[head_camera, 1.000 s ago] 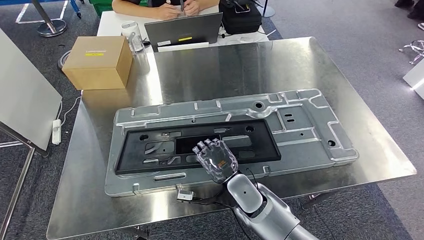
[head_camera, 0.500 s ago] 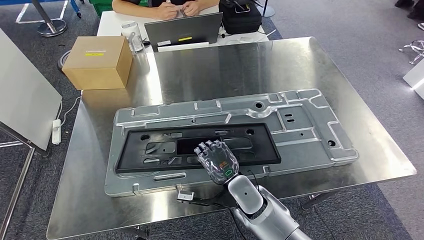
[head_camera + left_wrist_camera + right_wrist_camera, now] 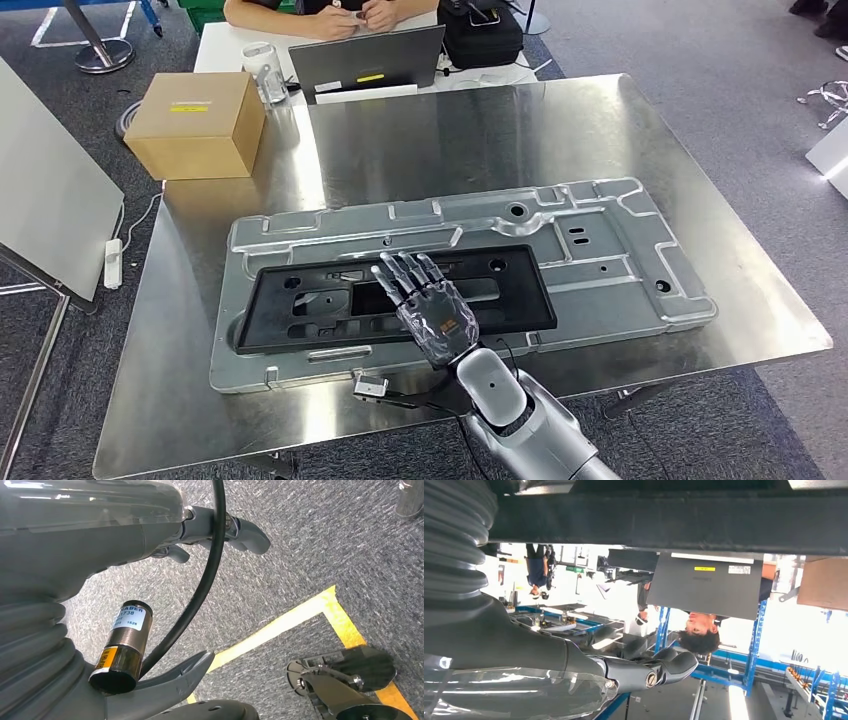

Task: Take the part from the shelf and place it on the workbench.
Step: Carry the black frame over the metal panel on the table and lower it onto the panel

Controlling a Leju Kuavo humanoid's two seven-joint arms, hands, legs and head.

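Desk (image 3: 450, 130): steel top, carries everything relevant. A cardboard box (image 3: 197, 122) sits on its far left corner; a laptop (image 3: 367, 60) and a seated person (image 3: 330, 12) are beyond the far edge.

Metal tray (image 3: 620, 265): large grey stamped panel lying flat on the desk, long axis running left to right across the robot's front.

Part (image 3: 300, 305): black rectangular frame, lying flat in the tray's recess, long axis parallel to the tray. It is on the desk side already, so the placing looks done or nearly so.

Right hand (image 3: 432, 305): over the near long edge of the part, right of its middle, palm down, forearm coming in from below. Fingers (image 3: 400, 270) are spread and stretched forward across the black frame, gripping nothing. Whether they touch the part or hover just above it cannot be told. The part lies directly under and ahead of these fingers and extends well out to either side; this is the nearer hand.

Left hand (image 3: 210, 527): seen in the left wrist view above grey carpet with a yellow floor line; it holds nothing, fingers loosely apart.

Judgement: next step is likely to draw the right hand back toward the body without dragging the frame.
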